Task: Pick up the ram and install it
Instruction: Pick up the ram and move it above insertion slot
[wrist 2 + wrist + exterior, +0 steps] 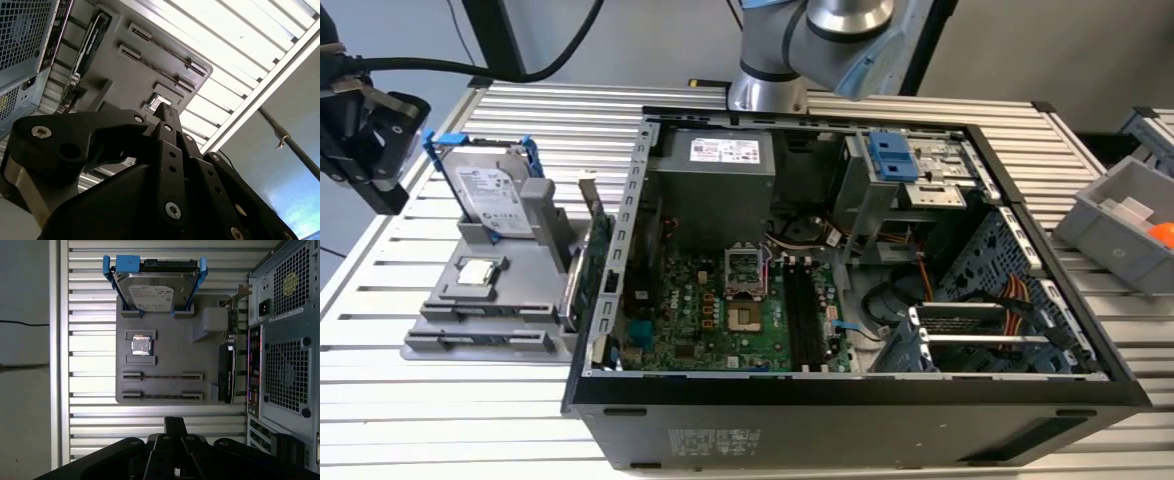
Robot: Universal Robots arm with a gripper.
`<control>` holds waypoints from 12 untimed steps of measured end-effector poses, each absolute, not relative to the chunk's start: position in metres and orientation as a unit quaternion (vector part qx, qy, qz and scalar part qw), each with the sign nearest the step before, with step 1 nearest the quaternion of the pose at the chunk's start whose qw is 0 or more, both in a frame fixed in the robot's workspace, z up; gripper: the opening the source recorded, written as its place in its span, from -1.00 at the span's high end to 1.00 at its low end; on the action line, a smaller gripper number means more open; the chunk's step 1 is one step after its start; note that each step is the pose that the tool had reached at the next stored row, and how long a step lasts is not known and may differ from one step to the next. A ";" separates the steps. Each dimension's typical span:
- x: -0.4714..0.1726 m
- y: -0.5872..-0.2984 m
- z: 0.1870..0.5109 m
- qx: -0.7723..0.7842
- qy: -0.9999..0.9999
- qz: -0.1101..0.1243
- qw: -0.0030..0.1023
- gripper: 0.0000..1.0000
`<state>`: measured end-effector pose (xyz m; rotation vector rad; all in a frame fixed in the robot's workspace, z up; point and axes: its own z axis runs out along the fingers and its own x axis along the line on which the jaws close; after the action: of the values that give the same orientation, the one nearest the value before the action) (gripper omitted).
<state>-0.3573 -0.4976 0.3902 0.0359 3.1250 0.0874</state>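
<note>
Gripper [174,422] jaws appear pressed together, empty, near the grey tray [170,350]; in the first wrist view we see the ram [162,376] slotted there. Exterior view adds the open case [854,420] with its motherboard [707,320].

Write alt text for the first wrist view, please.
Looking down past the gripper at a grey parts tray on a slatted table: it holds a hard drive, a processor chip and two thin ram sticks. A computer case stands beside the tray.
</note>
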 end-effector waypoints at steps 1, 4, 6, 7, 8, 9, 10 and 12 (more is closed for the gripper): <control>-0.357 -0.498 0.390 0.011 1.000 0.028 0.008 1.00; -0.357 -0.498 0.390 0.011 1.000 0.028 0.008 1.00; -0.357 -0.498 0.390 0.011 1.000 0.028 0.008 1.00; -0.357 -0.498 0.390 0.011 1.000 0.028 0.008 1.00; -0.357 -0.498 0.390 0.011 1.000 0.028 0.008 1.00; -0.358 -0.497 0.390 0.010 1.000 0.028 0.007 1.00; -0.358 -0.497 0.390 0.006 1.000 0.028 0.007 1.00; -0.358 -0.497 0.390 -0.003 1.000 0.028 0.007 1.00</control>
<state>-0.3577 -0.4973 0.3903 -0.0099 3.1261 0.0876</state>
